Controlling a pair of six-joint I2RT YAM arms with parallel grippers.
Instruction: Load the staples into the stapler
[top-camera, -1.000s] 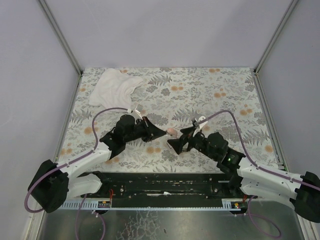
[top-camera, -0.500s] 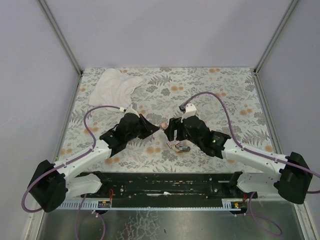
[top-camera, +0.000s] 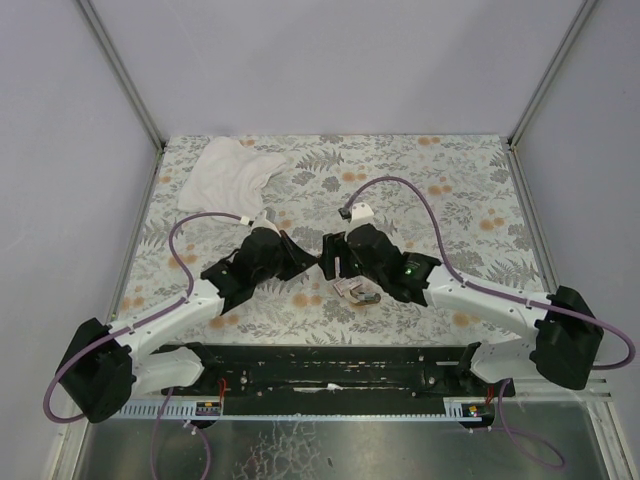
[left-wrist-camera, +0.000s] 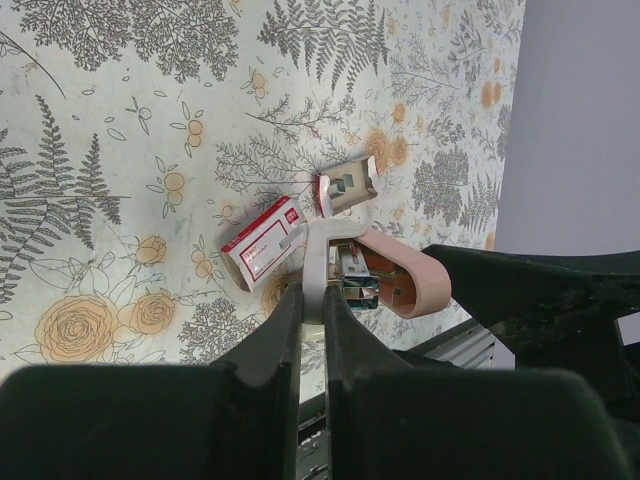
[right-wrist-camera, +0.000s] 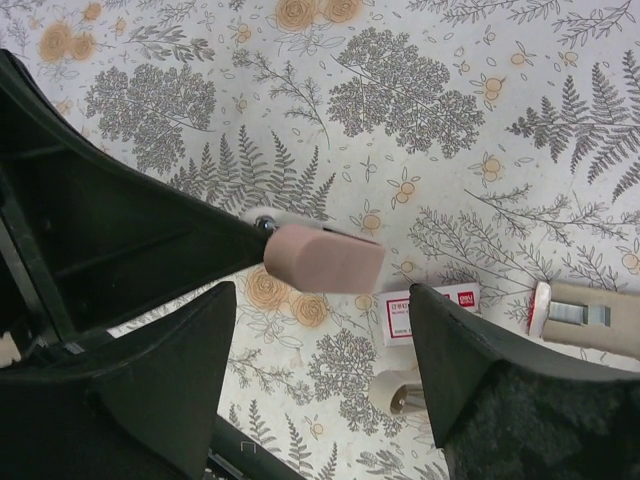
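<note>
My left gripper (left-wrist-camera: 312, 300) is shut on the pale base of the stapler (left-wrist-camera: 400, 282) and holds it above the table, with its pinkish-tan top swung open and silver metal showing. In the top view the left gripper (top-camera: 312, 262) meets my right gripper (top-camera: 334, 264) at mid-table. My right gripper (right-wrist-camera: 320, 300) is open, and the stapler's pink end (right-wrist-camera: 322, 258) sits just beyond its fingertips. The red staples box (left-wrist-camera: 262, 245) lies on the table below, also seen in the right wrist view (right-wrist-camera: 432, 312) and the top view (top-camera: 355, 290). Its open inner tray (right-wrist-camera: 585, 318) holds a silver strip.
A white cloth (top-camera: 230, 172) lies at the far left of the floral table. The table's black front rail (top-camera: 330, 365) runs along the near edge between the arm bases. Grey walls enclose the sides and back.
My right arm has swung left and forward, bringing its open gripper up against the stapler end. My left gripper still holds the stapler, shifted slightly left.
</note>
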